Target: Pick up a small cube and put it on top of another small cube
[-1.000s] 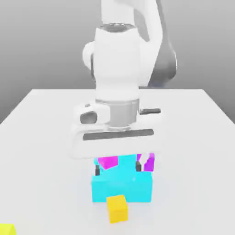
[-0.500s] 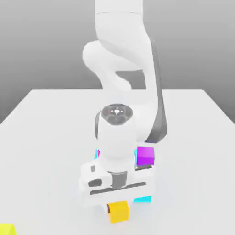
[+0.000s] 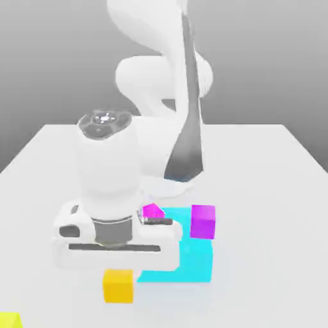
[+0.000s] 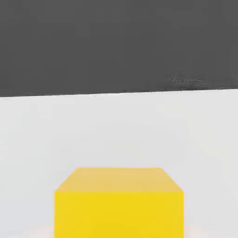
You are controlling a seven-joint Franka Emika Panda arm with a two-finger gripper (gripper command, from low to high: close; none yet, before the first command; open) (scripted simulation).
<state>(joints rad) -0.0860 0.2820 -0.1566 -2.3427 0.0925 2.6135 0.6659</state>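
White table (image 3: 269,166), grey backdrop: gripper (image 3: 119,272) pinching small orange cube (image 3: 119,286).
Lift straight, keep clear of cyan block (image 3: 192,259) at three o'clock, carry level toward yellow cube (image 3: 9,320).

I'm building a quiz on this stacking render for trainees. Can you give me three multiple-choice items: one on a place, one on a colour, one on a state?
1. Where does the small orange-yellow cube sit in the exterior view?
A. on top of the cyan block
B. directly under the hand, at the cyan block's left edge
C. at the table's far edge

2. What colour is the cube at the cyan block's far right corner?
A. purple
B. green
C. red

3. How is the pincer?
A. wide open
B. shut
C. shut on the cyan block

Answers: 1 B, it lies just below the hand, beside the block. 2 A, its faces are purple. 3 B, it has come together at the orange-yellow cube.
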